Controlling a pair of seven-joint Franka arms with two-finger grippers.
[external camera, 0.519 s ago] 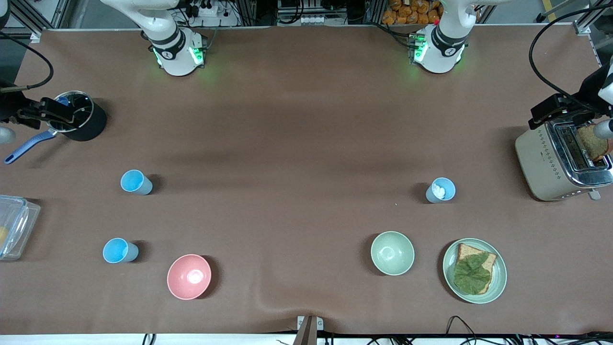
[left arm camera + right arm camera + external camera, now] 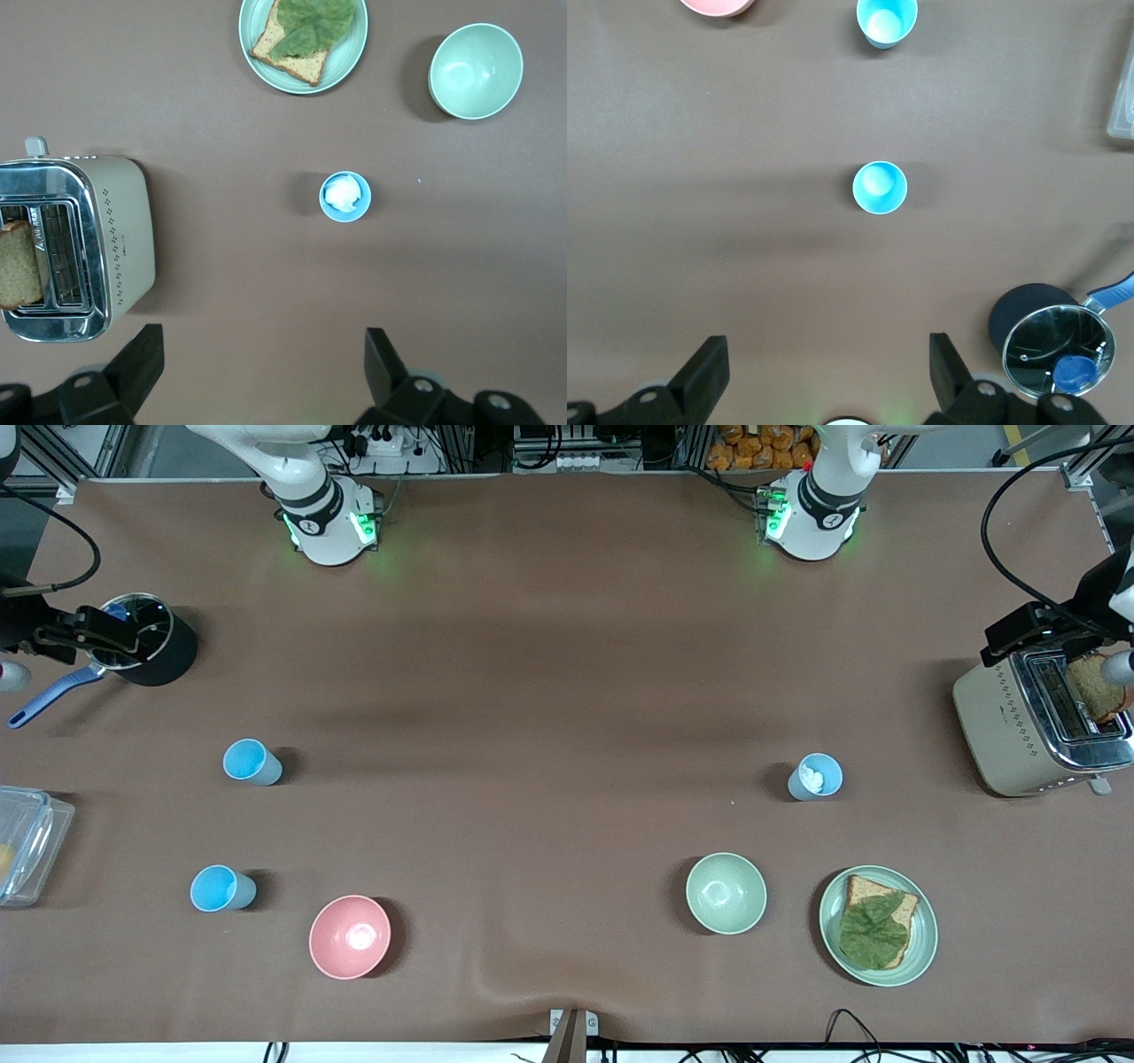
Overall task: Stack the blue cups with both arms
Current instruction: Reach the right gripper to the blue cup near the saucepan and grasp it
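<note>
Heads up before you commit to anything: your right gripper hangs high by the black pot, fingers spread wide with nothing in them. Two of the blue cups are down that end, both upright and empty. One cup sits near the pink bowl toward the right arm's end of the table. The other cup is farther from the front camera than that bowl. The third cup is well apart from the pink bowl, toward the left arm's end. Your left gripper is up over that end by the toaster, fingers also wide open and empty. My worry is the third cup. The left wrist view looks straight down into it and shows a white lump inside, which the front view only hints at. Nest another cup into it and I'd guess it won't seat; tilt it and the lump may drop out. These tumblers also look light, so an off-centre pinch could tip one. The right wrist view confirms the other two are clean inside.
</note>
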